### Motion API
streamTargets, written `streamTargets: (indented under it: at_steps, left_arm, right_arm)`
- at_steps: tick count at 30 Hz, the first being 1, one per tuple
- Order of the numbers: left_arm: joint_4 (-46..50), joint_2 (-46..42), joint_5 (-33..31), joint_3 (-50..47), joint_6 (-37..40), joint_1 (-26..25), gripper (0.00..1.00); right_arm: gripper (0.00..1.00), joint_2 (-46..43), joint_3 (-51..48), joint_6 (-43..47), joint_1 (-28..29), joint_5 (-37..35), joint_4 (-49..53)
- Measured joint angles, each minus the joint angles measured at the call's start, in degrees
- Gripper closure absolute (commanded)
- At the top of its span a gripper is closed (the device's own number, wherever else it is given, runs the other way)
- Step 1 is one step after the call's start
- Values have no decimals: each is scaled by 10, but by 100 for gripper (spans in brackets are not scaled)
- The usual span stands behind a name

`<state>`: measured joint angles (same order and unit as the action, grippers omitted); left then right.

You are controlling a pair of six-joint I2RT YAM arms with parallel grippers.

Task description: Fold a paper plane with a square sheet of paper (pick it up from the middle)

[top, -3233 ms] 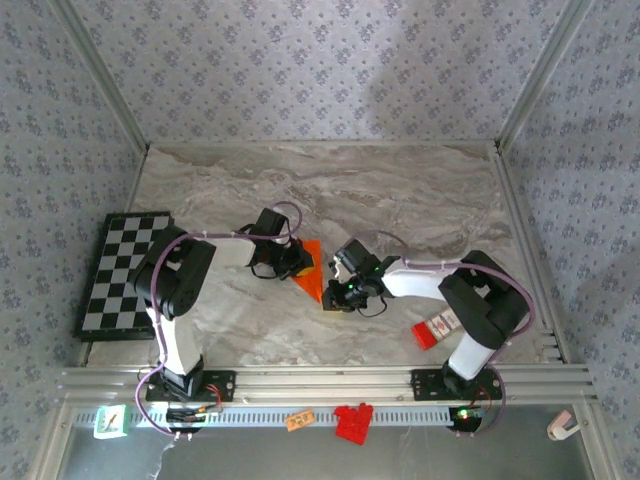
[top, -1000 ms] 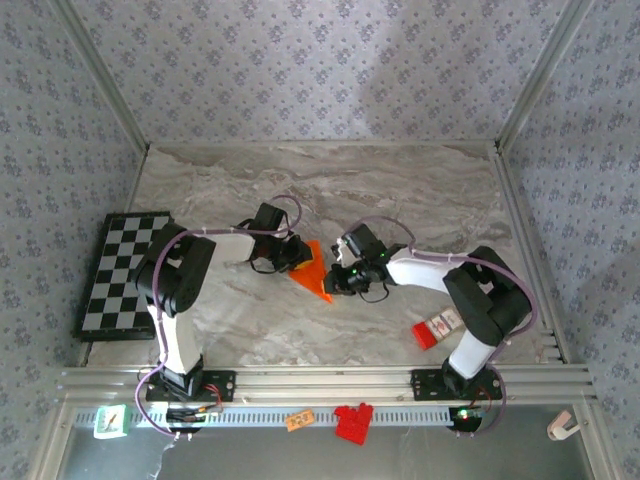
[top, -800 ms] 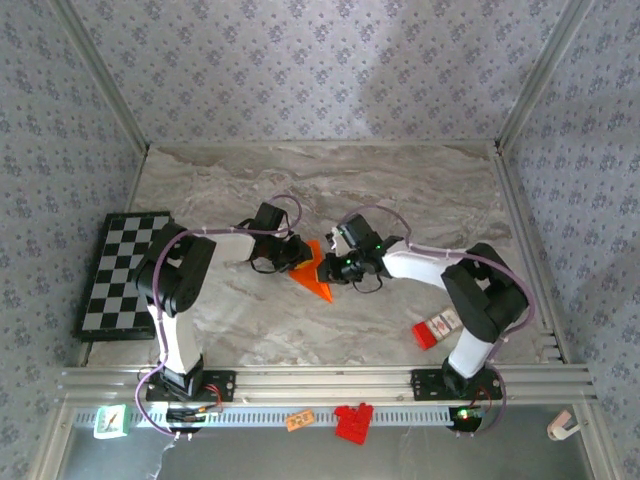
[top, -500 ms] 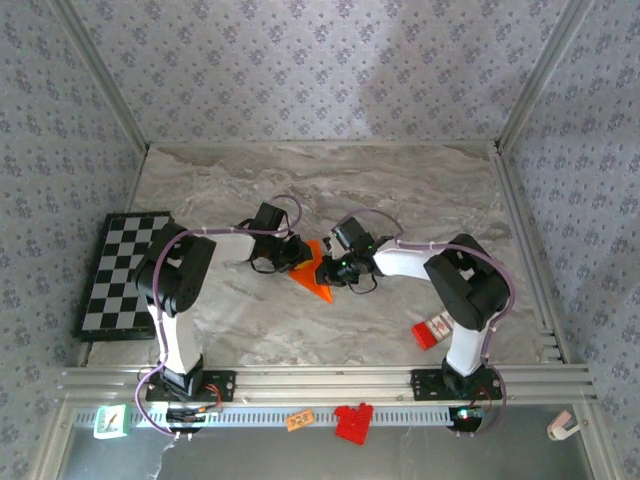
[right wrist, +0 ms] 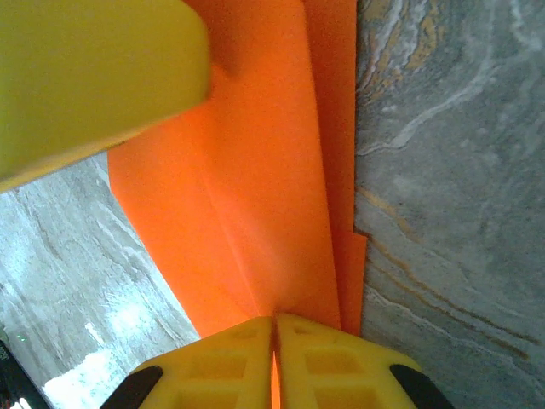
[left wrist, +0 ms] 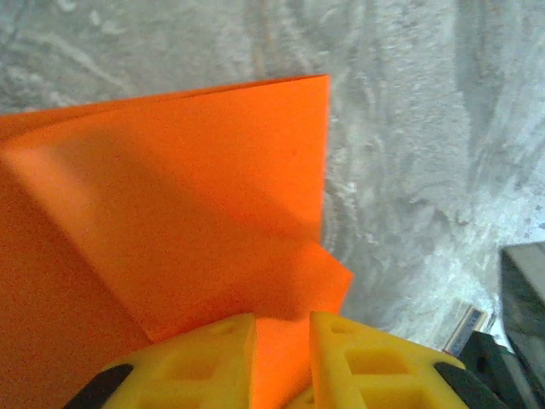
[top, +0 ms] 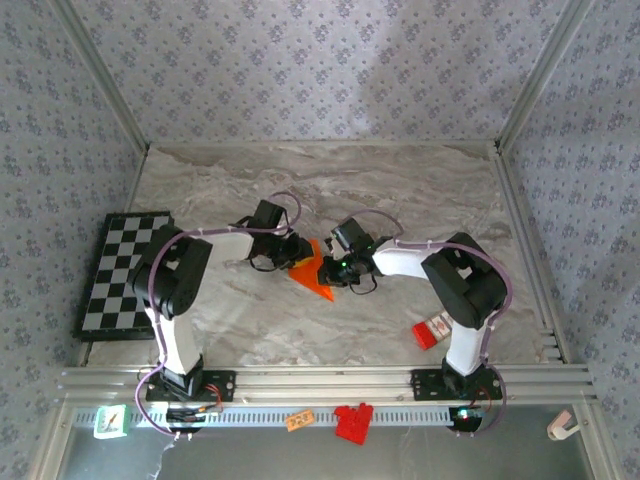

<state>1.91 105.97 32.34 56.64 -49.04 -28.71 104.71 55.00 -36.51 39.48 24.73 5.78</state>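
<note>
Centrally on the grey marbled tabletop (top: 400,190), a thin sheet of bright orange paper (top: 313,281), folded into a pointed wedge, was seen lying between the ends of the two arms. The left gripper (top: 291,257) was positioned at the sheet's left edge and the right gripper (top: 337,269) at its right edge, the two being held close together over it.

Through the left wrist camera, the left gripper (left wrist: 283,322) was shown with its yellow fingers (left wrist: 204,358) parted a little. The sheet (left wrist: 170,187) was visible in the gap, and its overlapping folded layers were spread out beyond on the marble.

Through the right wrist camera, the right gripper (right wrist: 274,324) was shown closed tight, with a folded edge of the sheet (right wrist: 255,187) pinched between its pads. Another yellow finger was seen, blurred, at the upper left.

A black-and-white checkerboard (top: 125,272) was laid at the table's left side. A small red-and-white box (top: 437,328) was set near the right arm's base.
</note>
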Motion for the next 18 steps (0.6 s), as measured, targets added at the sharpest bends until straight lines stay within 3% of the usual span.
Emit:
streamTargets:
  at_steps: [18]
  left_arm:
    - [-11,-9,14,-30,32,-26,81]
  right_arm:
    - [90,10,20,0,-2,-1,31]
